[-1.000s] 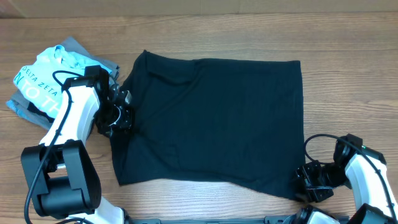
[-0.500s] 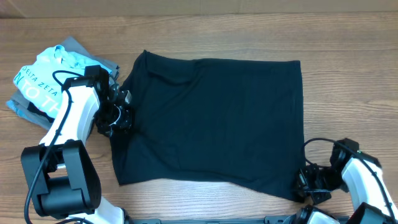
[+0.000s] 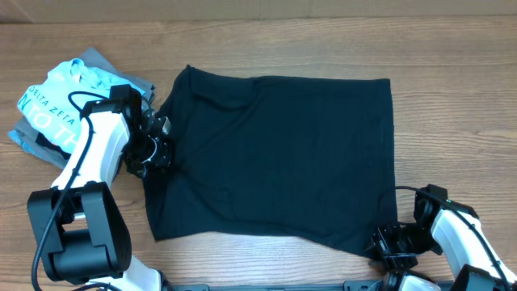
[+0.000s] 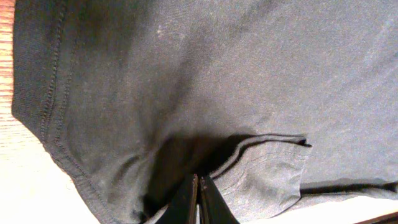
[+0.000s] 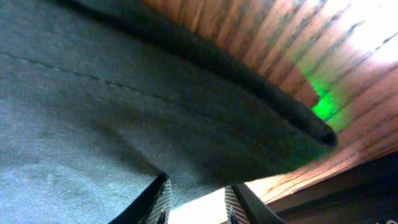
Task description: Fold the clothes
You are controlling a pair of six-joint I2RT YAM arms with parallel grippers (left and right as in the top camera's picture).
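Now we are pinching the black T-shirt point(image 3: 283, 153) with our left gripper point(image 4: 199, 200), our right gripper point(image 5: 196, 208) hovering narrowly parted.

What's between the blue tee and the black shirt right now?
Overhead, the left arm lies between tee and shirt; the wrist view shows the left claw shut on the shirt.

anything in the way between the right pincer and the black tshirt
Nothing visible. The right pincer sits at the near-right corner of the black T-shirt, jaws apart over its hem, with only wooden table beside it.
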